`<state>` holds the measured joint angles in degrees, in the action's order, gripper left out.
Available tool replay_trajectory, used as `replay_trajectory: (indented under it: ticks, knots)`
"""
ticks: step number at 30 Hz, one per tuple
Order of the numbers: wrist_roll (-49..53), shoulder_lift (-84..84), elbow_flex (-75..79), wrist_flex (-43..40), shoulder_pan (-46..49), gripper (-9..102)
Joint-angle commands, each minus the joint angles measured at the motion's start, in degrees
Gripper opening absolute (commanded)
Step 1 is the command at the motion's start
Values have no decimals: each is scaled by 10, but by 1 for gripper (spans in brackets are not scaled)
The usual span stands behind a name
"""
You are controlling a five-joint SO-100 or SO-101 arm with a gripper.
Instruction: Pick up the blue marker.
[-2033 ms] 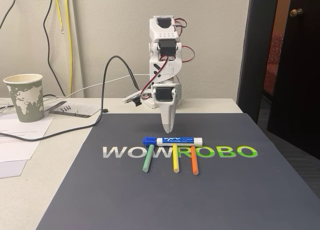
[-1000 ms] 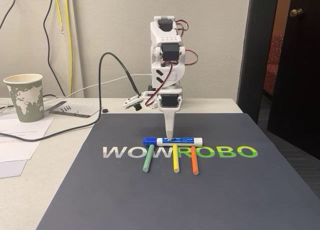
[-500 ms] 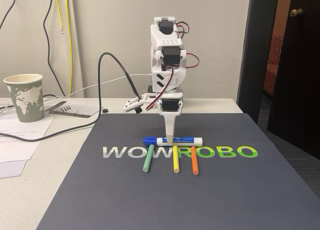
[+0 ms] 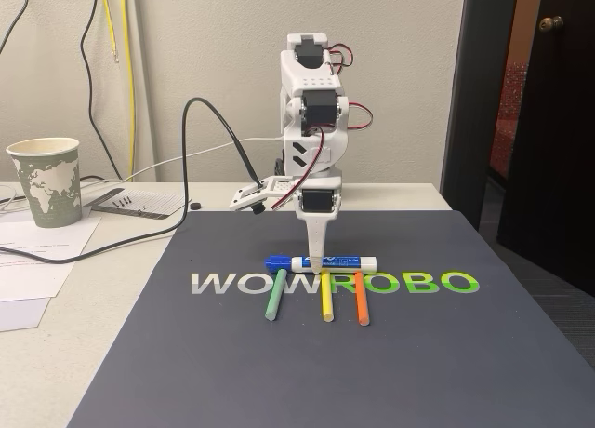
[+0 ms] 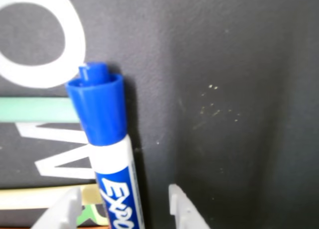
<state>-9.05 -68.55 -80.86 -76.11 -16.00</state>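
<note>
Wrist view: dark mat (image 5: 239,89) below, gripper (image 5: 124,205) open, one fingertip (image 5: 65,204) on each side of the blue marker (image 5: 107,149), which lies flat on the mat, long axis crossing the gap, blue cap pointing away, white barrel labelled "EXPO".

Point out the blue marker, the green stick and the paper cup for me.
blue marker (image 5: 117,179): wrist view, on the labelled white barrel below the cap.
green stick (image 4: 275,296): fixed view, mid-length of the stick.
paper cup (image 4: 46,182): fixed view, on its printed side wall.
</note>
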Motion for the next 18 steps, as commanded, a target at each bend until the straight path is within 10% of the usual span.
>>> replay_trajectory:
  ticks: [1,18]
  knots:
    - [-4,6,39,-13,1,23]
    - [-18,55,87,-23,4,24]
